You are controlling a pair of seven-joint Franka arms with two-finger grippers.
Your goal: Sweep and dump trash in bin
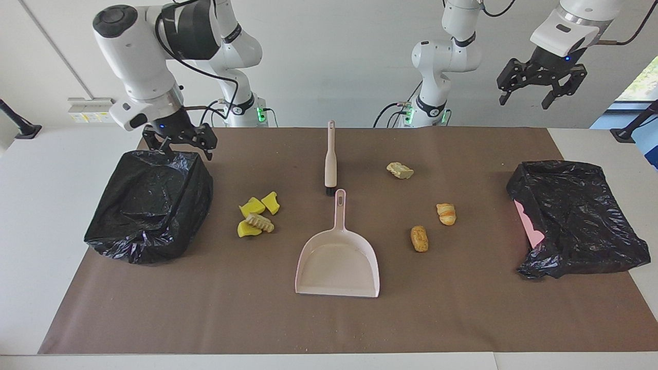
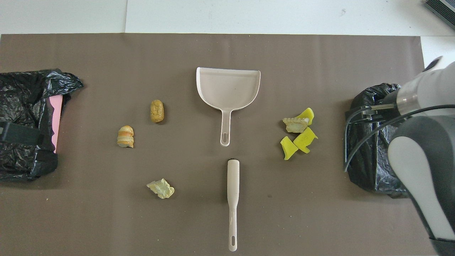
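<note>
My right white-shelled arm: bent forward and down, its black two-finger gripper (image 1: 179, 145) low, fingers apart, tips toward six o'clock, empty. My left white-shelled arm: raised, starting to move; its black two-finger gripper (image 1: 528, 98) high, fingers spread, tips toward six o'clock, empty.

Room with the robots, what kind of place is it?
Probably a robot lab: two white arms at a table, a brown mat, and a staged dustpan and brush.

Bright, even daylight fills both views, with a window glowing at three o'clock in the facing view. Shadows are soft and short. The black bin bags (image 1: 149, 205) show small glints; everything stays sharp.
</note>
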